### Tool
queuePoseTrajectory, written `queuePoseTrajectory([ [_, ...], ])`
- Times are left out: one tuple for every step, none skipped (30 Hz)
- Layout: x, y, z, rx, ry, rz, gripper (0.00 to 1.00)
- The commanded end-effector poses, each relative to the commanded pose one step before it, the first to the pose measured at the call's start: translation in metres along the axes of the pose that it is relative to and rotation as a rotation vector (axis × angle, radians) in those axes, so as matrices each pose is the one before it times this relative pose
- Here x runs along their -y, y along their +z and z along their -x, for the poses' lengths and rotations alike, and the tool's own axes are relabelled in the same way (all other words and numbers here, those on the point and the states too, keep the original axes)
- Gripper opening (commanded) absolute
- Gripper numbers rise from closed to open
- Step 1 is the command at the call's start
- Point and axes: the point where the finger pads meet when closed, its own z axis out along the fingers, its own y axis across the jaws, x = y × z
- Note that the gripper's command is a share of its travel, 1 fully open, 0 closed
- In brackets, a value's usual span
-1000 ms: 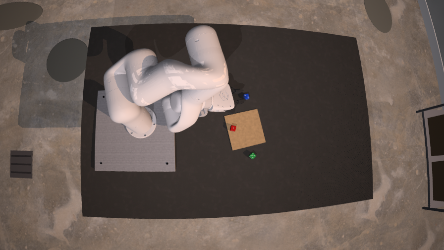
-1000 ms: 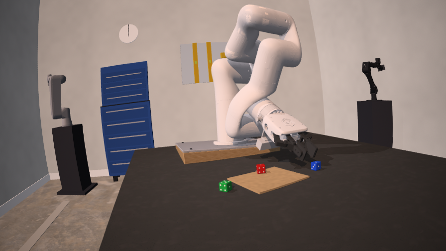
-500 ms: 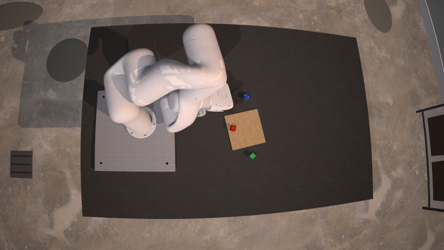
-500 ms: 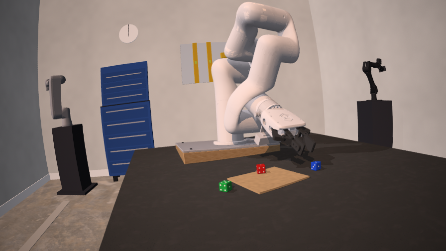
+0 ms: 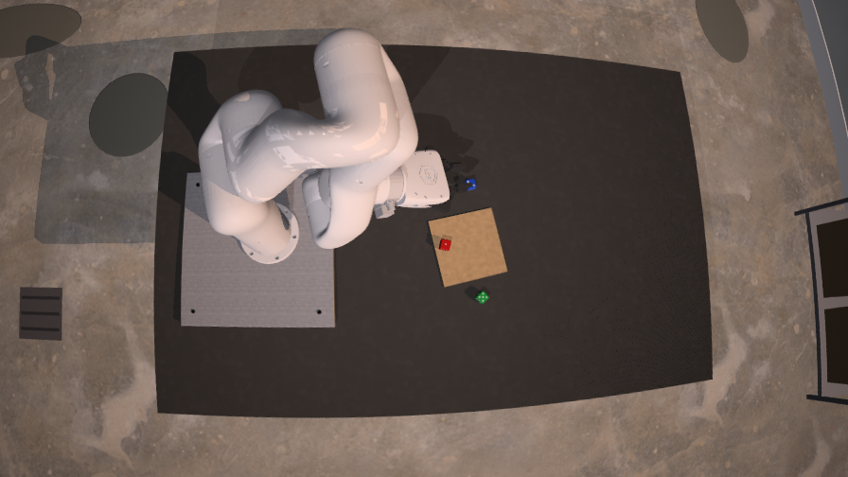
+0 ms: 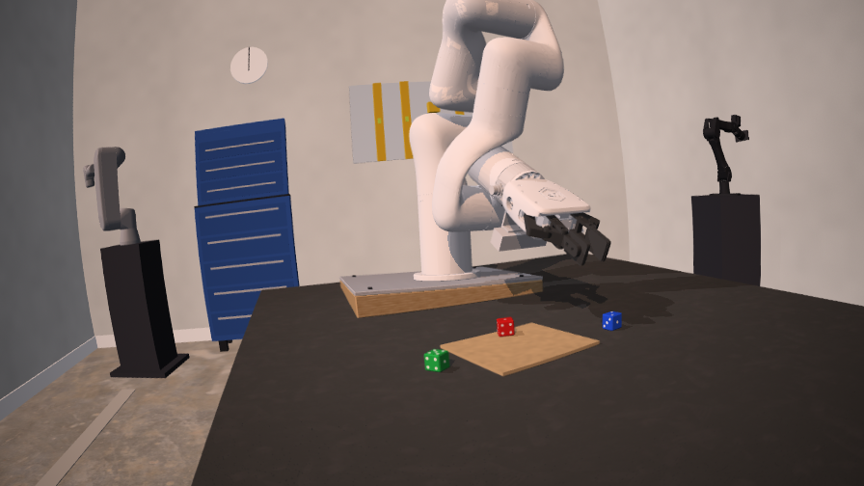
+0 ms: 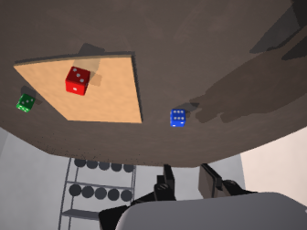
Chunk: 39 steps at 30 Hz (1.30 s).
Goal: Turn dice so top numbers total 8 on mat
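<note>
From where I stand, the green die [image 6: 436, 360] is the nearest thing. It sits flat on the dark table [image 6: 543, 411], just beside the near-left corner of the mat [image 6: 531, 350], not on it. From above I think it shows five pips, but they are small.

The red die [image 6: 505, 326] is next. It stands flat on the mat, close to the mat's far-left edge, and seems fully on it. Its top number I cannot read surely.

The blue die [image 6: 611, 320] lies off the mat, near the mat's far-right corner, on the bare table.

Behind and above the mat hangs the gripper [image 6: 582, 241]. Its fingers are partly apart and nothing is between them. It is well above the table and tilted forward.

For the coming move, I judge that the blue die matters most: it lies below the gripper and a little forward, on the side away from the robot base [image 6: 441, 289]. The gripper is much nearer to it than to the green die, which is on the opposite side of the mat.
</note>
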Motion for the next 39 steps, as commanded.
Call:
queuePoseTrajectory([
  [0.00008,-0.00210,0.00455,-0.00325,0.00001,-0.00078,0.36],
  [0.00000,0.00001,0.00000,-0.00006,0.00000,0.00000,0.36],
  [0.00000,0.00000,0.00000,0.00000,0.00000,0.00000,0.36],
  [0.00000,0.00000,0.00000,0.00000,0.00000,0.00000,0.36],
  [0.00000,0.00004,0.00003,-0.00043,-0.00001,-0.00002,0.36],
  [0.00000,0.00010,0.00007,-0.00113,-0.00003,-0.00005,0.36],
  [0.00000,0.00018,0.00013,-0.00211,-0.00006,-0.00010,0.36],
  [-0.00001,0.00027,0.00021,-0.00334,-0.00009,-0.00016,0.36],
  [-0.00001,0.00037,0.00030,-0.00477,-0.00013,-0.00022,0.36],
  [-0.00001,0.00046,0.00039,-0.00637,-0.00017,-0.00029,0.36],
  [-0.00001,0.00054,0.00049,-0.00811,-0.00021,-0.00037,0.36],
  [-0.00002,0.00059,0.00058,-0.00994,-0.00026,-0.00045,0.36],
  [-0.00002,0.00060,0.00067,-0.01183,-0.00031,-0.00054,0.36],
  [-0.00002,0.00055,0.00074,-0.01376,-0.00036,-0.00062,0.36],
  [-0.00002,0.00044,0.00079,-0.01571,-0.00041,-0.00070,0.36],
  [-0.00002,0.00027,0.00081,-0.01763,-0.00046,-0.00078,0.36],
  [-0.00001,0.00002,0.00078,-0.01951,-0.00051,-0.00085,0.36],
  [-0.00001,-0.00019,0.00071,-0.02132,-0.00057,-0.00091,0.36],
  [-0.00002,0.00151,0.00096,-0.02305,-0.00085,-0.00096,0.36],
  [0.00000,0.00000,0.00000,0.00000,0.00000,0.00000,0.36],
  [0.00000,0.00000,0.00000,0.00000,0.00000,0.00000,0.36],
  [-0.00002,0.00116,0.00102,-0.02467,-0.00091,-0.00101,0.36],
  [-0.00002,0.00072,0.00105,-0.02616,-0.00096,-0.00104,0.36],
  [-0.00002,0.00019,0.00102,-0.02752,-0.00101,-0.00107,0.36],
  [-0.00001,-0.00042,0.00093,-0.02872,-0.00105,-0.00108,0.36],
  [-0.00004,0.00156,0.00188,-0.03048,-0.00138,-0.00111,0.36],
  [-0.00005,0.00104,0.00209,-0.03145,-0.00145,-0.00110,0.36],
  [-0.00004,0.00019,0.00176,-0.02662,-0.00122,-0.00089,0.36],
  [-0.00001,-0.00004,0.00036,-0.00553,-0.00025,-0.00018,0.36],
  [-0.00004,-0.00074,0.00199,-0.03163,-0.00145,-0.00101,0.36],
  [0.00000,-0.00004,0.00006,-0.00102,-0.00005,-0.00003,0.36],
  [-0.00004,0.00065,0.00235,-0.03600,-0.00187,-0.00108,0.36],
  [-0.00002,0.00055,0.00130,-0.01888,-0.00103,-0.00054,0.36],
  [-0.00002,0.00027,0.00128,-0.01888,-0.00103,-0.00052,0.36],
  [-0.00002,-0.00001,0.00133,-0.02000,-0.00109,-0.00053,0.36],
  [-0.00001,-0.00027,0.00113,-0.01765,-0.00096,-0.00044,0.36],
  [0.00000,0.00000,0.00000,0.00000,0.00000,0.00000,0.36],
  [0.00000,0.00000,0.00000,0.00000,0.00000,0.00000,0.36],
  [-0.00002,-0.00122,0.00228,-0.03751,-0.00206,-0.00089,0.36],
])
